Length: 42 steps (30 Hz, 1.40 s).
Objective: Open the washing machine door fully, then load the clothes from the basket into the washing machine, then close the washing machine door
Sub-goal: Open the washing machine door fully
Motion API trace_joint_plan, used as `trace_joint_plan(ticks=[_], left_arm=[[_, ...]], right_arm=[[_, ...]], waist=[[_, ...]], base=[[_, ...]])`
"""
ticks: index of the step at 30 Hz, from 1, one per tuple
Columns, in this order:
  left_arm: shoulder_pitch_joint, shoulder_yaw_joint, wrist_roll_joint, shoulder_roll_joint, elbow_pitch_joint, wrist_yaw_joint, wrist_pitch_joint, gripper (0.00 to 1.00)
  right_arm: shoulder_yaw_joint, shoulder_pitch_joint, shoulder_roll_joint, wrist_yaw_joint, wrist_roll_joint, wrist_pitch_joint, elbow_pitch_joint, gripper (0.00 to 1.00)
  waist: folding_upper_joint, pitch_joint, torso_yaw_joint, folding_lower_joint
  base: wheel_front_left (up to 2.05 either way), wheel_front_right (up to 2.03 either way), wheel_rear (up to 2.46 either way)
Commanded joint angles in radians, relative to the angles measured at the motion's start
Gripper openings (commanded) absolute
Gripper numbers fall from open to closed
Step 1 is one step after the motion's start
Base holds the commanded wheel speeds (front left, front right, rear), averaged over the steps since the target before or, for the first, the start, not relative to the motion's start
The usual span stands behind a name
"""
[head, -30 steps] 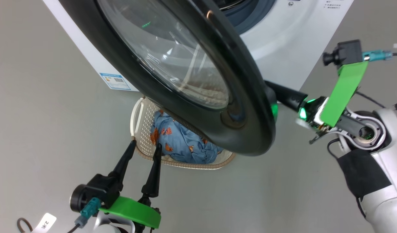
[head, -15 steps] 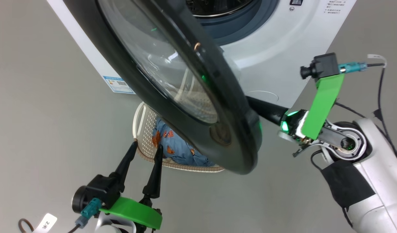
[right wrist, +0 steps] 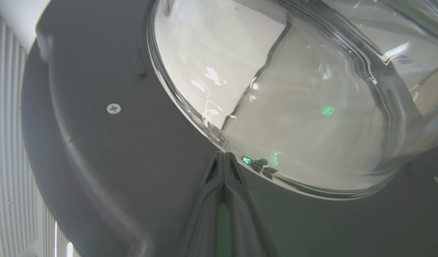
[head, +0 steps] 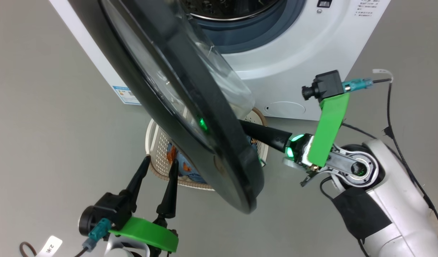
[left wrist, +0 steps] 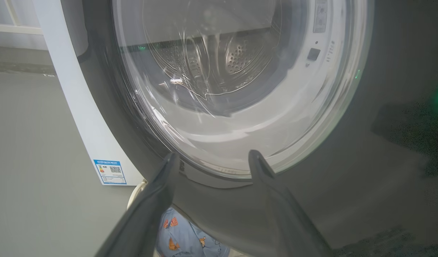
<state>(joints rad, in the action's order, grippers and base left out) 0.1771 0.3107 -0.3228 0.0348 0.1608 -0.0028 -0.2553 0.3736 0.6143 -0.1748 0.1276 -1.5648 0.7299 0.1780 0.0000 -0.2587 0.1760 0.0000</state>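
The door (head: 204, 135) is found left of the clenched, empty right end effector (right wrist: 224, 156), tips at its inner face; the left end effector (head: 161, 159) is released.

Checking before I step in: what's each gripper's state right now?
Left gripper: open, empty, by the basket.
Right gripper: shut, holding nothing, tips against the washing machine door.

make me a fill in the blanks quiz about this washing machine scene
1. The right gripper is ____, its tips at the inner side of the door.
2. The left gripper is ____ and holds nothing.
3. The clothes in the basket are light ____.
Missing words: shut; open; blue
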Motion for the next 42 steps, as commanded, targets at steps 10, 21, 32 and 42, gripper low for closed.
trace_joint_plan(ticks=[10, 21, 32, 42], left_arm=[[-0.008, -0.037, -0.012, 0.015, -0.012, -0.001, -0.006, 1.00], [-0.036, -0.050, -0.013, 0.015, 0.007, -0.015, -0.006, 1.00], [-0.063, -0.074, -0.002, 0.015, 0.020, -0.033, -0.006, 1.00], [-0.069, -0.088, 0.003, 0.015, 0.019, -0.039, -0.006, 1.00]], right_arm=[[0.052, -0.045, 0.064, 0.003, -0.005, -0.007, -0.021, 0.00], [0.084, -0.086, 0.090, 0.003, -0.009, -0.025, -0.004, 0.00], [0.120, -0.126, 0.114, 0.003, -0.021, -0.056, 0.012, 0.00], [0.142, -0.134, 0.122, 0.003, -0.040, -0.085, 0.015, 0.00]], waist=[[0.0000, 0.039, 0.007, 0.0000], [0.0000, 0.103, 0.020, 0.0000], [0.0000, 0.159, 0.007, 0.0000], [0.0000, 0.169, -0.011, 0.0000]], base=[[0.00, 0.00, 0.00], [0.00, 0.00, 0.00], [0.00, 0.00, 0.00], [0.00, 0.00, 0.00]])
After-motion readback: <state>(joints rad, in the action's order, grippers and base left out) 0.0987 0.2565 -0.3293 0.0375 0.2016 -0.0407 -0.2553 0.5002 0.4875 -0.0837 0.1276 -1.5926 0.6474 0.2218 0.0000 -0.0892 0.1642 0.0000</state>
